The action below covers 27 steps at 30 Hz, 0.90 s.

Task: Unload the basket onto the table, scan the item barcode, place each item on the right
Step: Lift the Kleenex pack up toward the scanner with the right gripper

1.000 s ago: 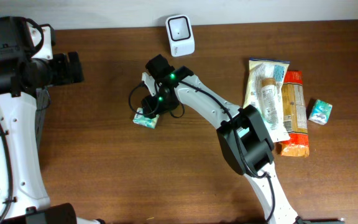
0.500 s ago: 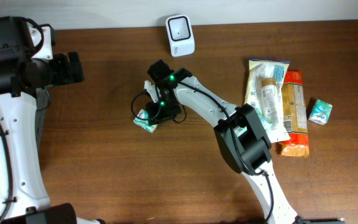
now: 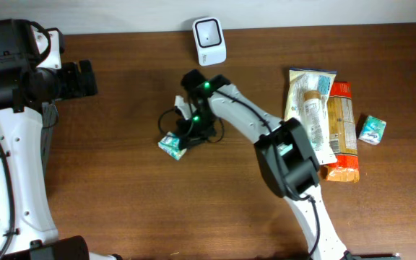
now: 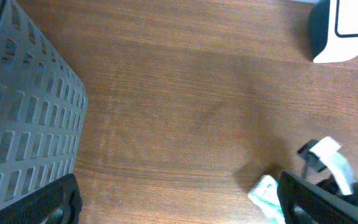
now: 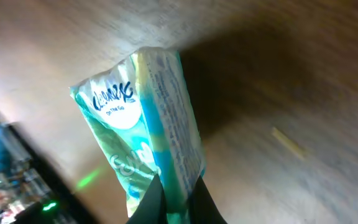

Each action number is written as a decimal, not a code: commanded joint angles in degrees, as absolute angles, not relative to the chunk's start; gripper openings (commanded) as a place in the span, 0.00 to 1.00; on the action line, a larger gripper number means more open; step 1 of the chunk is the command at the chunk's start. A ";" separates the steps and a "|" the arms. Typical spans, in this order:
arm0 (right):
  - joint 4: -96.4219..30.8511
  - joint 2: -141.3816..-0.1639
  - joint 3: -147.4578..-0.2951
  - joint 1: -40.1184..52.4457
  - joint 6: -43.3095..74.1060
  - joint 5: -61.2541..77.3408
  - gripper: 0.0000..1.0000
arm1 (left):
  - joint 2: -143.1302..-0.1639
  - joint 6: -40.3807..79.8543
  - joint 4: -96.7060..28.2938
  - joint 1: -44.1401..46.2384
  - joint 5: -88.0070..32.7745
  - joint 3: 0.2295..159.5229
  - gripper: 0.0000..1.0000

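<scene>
White arm links (image 3: 240, 115), black joints (image 3: 289, 162), green lights (image 3: 206, 87), looping cable (image 3: 160, 121), black right end effector (image 5: 169, 186)

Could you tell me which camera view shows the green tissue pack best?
Right wrist: the tissue pack appears large and close, pinched by the right claw. Overhead shows it small beside the arm; left wrist catches only a corner.
</scene>
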<state>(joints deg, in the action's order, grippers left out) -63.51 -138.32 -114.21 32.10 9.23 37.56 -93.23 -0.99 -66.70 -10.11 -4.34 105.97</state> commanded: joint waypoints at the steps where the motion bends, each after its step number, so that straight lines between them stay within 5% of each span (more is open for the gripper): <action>1: -65.58 -128.51 -116.38 26.59 7.88 51.42 0.04 | -92.97 -0.84 -66.76 -10.46 -4.75 106.39 0.99; 10: -68.23 -124.97 -116.38 15.49 6.20 88.07 0.04 | -92.97 -0.84 -66.76 -10.46 -4.75 106.39 0.99; 27: -75.85 -124.97 -116.38 9.45 4.64 88.90 0.04 | -92.97 -0.84 -66.76 -10.46 -4.75 106.39 0.99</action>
<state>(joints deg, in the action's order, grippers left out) -75.85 -125.43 -116.14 9.76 6.04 86.94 -93.23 -0.99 -66.70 -10.11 -4.34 105.97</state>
